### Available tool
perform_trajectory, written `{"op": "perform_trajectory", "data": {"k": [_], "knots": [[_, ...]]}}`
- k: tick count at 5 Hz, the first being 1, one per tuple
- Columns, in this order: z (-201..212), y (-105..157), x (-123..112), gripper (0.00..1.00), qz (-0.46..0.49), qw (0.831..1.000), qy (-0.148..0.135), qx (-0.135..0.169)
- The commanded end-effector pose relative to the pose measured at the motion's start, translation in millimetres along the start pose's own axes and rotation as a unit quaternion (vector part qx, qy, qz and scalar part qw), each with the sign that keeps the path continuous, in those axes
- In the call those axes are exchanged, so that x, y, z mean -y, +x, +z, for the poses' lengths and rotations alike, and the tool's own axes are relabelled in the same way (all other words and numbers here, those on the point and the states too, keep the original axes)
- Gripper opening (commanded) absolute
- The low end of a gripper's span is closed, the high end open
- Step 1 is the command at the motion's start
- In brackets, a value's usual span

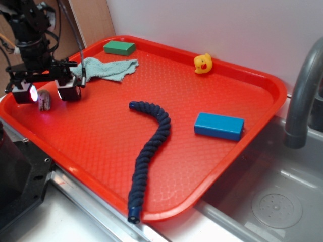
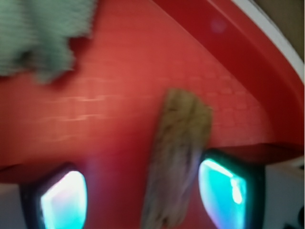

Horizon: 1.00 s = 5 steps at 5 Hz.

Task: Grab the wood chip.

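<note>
gripper (image 1: 46, 94) wide; wood chip (image 1: 44, 100) between its fingers. we judge it light, stiff, rough: pinch its narrow sides.

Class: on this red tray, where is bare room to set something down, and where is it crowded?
Free: between rope and tray's near-left rim; between duck, cloth and blue block. Crowded: far-left corner with gripper, wood chip, green block.
</note>
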<state>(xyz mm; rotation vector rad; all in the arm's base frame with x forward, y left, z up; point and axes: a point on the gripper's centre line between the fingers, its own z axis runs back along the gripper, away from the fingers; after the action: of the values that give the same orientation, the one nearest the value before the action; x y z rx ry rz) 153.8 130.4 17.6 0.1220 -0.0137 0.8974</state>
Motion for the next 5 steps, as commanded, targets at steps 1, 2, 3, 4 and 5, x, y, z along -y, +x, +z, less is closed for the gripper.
{"op": "perform_trajectory", "data": {"k": [1, 2, 3, 4, 5], "knots": [[-6, -6, -8, 0.0, -0.023, 1.0, 0.014, 0.003], [-2, -9, -4, 0.0, -0.062, 0.997, -0.034, 0.032], [9, -15, 5, 0.0, -0.104, 0.989, -0.092, 0.056], [43, -22, 28, 0.0, -0.193, 0.971, -0.126, 0.064], [99, -33, 67, 0.0, -0.294, 0.941, -0.163, 0.029]]}}
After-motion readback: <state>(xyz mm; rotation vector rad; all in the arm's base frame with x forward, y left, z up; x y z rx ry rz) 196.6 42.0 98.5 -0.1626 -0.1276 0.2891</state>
